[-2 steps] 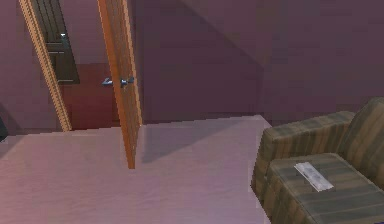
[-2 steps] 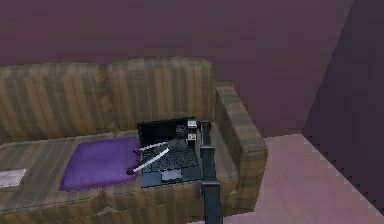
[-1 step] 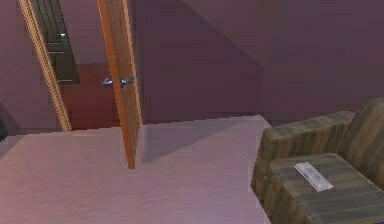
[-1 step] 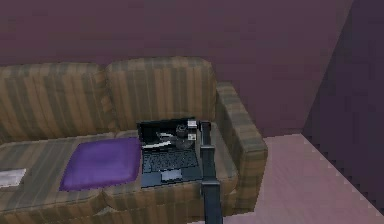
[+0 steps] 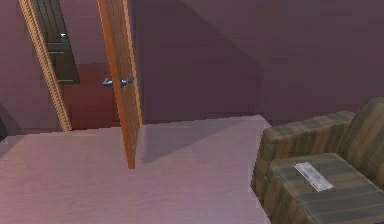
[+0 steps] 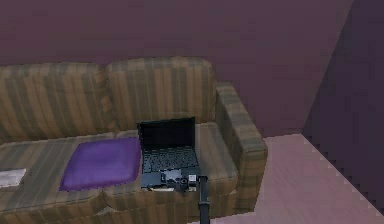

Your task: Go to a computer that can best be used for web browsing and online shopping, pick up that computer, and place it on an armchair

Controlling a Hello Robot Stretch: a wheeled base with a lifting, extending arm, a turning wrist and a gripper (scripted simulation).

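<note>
An open black laptop (image 6: 167, 150) lies on the seat of a striped brown sofa (image 6: 120, 95) in the arm side view, its screen upright against the backrest. The gripper (image 6: 170, 184) sits at the laptop's front edge, at the end of the dark arm (image 6: 204, 206) that rises from the bottom edge. With the laptop resting on the seat right behind the fingers, I cannot tell whether the gripper holds anything. The same sofa's striped upholstered seat (image 5: 300, 150) stands at the forward view's right.
A purple cushion (image 6: 100, 162) lies left of the laptop, and a flat white thing (image 6: 12, 178) lies at the far left. The same flat white thing (image 5: 315, 174) rests on the striped seat. An open wooden door (image 5: 120, 70) stands ahead, with pale floor (image 5: 150, 180) before it.
</note>
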